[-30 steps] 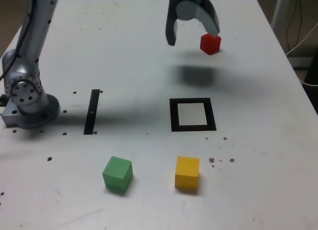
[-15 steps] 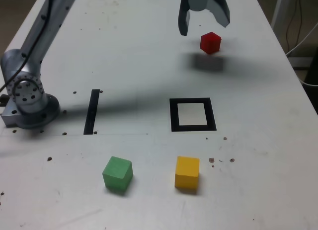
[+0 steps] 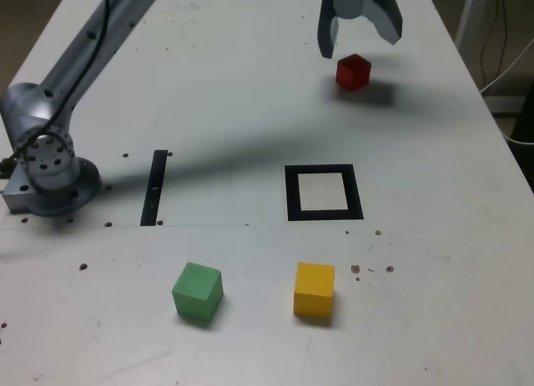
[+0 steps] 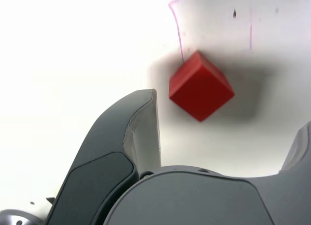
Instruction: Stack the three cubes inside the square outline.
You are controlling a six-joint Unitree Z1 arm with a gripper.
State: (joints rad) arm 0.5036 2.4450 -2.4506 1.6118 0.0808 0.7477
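The red cube (image 3: 354, 72) sits at the far right of the white table in the exterior view. My gripper (image 3: 360, 44) hovers just above and behind it, jaws open and empty. In the wrist view the red cube (image 4: 200, 85) lies turned corner-on between and beyond my two dark fingers (image 4: 138, 132), untouched, with my gripper (image 4: 231, 108) open around empty space. The square outline (image 3: 292, 193) lies flat mid-table with nothing in it. The green cube (image 3: 198, 293) and yellow cube (image 3: 314, 289) rest side by side near the front edge.
A thin black strip (image 3: 155, 187) lies to the exterior view's left of the square. The arm's base (image 3: 50, 165) stands at the table's left edge. The table's right edge (image 3: 492, 127) runs close to the red cube. Small dark specks dot the surface.
The open gripper has travelled toward the exterior view's right and farther back, from beside the red cube to over it. No cube has moved.
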